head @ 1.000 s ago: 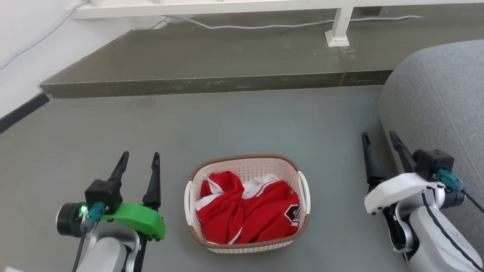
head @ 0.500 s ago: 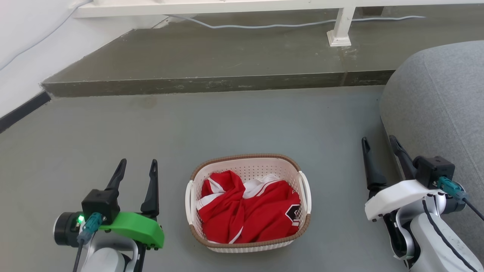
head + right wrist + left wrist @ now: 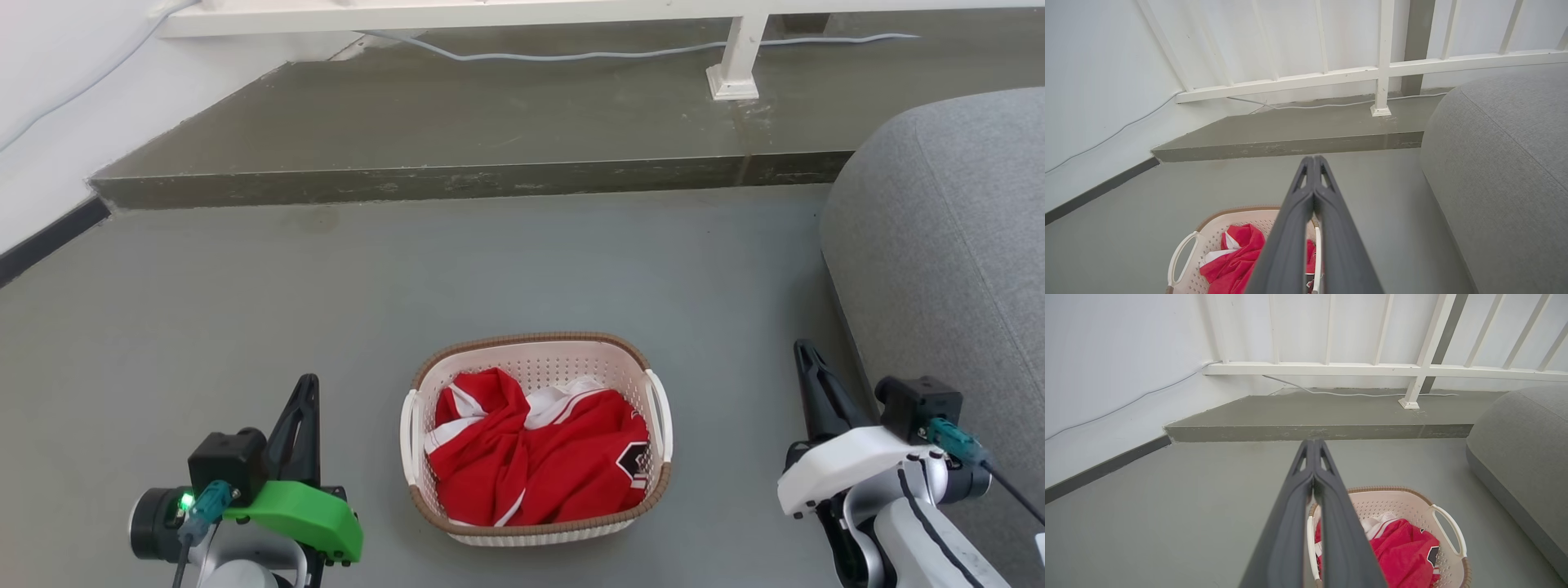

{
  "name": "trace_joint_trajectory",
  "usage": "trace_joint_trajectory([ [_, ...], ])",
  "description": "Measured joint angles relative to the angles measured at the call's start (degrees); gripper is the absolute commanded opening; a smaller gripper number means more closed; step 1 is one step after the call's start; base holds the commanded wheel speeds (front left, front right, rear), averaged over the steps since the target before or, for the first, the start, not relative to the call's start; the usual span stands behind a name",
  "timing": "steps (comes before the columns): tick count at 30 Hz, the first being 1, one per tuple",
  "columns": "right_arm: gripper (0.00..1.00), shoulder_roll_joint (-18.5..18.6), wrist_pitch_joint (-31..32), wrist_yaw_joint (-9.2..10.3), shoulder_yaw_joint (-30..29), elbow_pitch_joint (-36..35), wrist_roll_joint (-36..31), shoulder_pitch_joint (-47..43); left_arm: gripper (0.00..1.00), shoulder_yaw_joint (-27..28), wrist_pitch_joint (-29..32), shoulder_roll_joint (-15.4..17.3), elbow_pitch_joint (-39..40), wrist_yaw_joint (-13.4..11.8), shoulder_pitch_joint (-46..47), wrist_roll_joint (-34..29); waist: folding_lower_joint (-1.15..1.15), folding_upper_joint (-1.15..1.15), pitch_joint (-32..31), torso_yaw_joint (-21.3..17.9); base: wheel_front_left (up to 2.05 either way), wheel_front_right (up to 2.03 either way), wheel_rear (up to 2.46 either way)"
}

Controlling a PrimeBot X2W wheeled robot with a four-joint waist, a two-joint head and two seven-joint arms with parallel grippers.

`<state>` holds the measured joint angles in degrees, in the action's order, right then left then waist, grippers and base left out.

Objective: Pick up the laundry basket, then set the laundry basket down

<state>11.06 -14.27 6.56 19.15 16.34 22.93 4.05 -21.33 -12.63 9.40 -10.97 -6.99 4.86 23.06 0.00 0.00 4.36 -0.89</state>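
While laundry basket [image 3: 531, 337] sits on floor [image 3: 490, 269] between arms, left gripper [image 3: 308, 384] and right gripper [image 3: 803, 347] fully closed, empty, apart from it. Red garment [image 3: 522, 461] inside; black emblem [image 3: 633, 462] unreadable.

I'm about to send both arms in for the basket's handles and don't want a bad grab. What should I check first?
1. Laundry basket upright on the floor: ok.
2. Both white handles free of the red garment: ok.
3. Left gripper open for a grasp: not ok, fingers pressed together.
4. Right gripper open: not ok, also shut.
5. Grippers flank the basket, one on each side, apart from it: ok.
6. Right arm clear of the grey cushion: cannot tell; it is close beside it.
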Motion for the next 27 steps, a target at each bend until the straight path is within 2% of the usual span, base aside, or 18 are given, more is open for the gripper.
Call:
trace_joint_trajectory([
  [6, 0.00, -0.3, 0.5, -0.77, -0.9, -0.1, 3.0, -0.1, 0.00, 0.7, 0.1, -0.6, 0.1, 0.6, -0.3, 2.6, 0.00, 0.00, -0.3, 0.1, 0.00, 0.00, 0.00],
  [27, 0.00, -2.1, 4.7, -3.37, -6.2, -0.6, 19.0, -0.1, 0.00, 5.4, 4.1, -1.6, 0.2, 3.5, -0.5, 19.0, 0.00, 0.00, -1.1, 0.2, 0.00, 0.00, 0.00],
])
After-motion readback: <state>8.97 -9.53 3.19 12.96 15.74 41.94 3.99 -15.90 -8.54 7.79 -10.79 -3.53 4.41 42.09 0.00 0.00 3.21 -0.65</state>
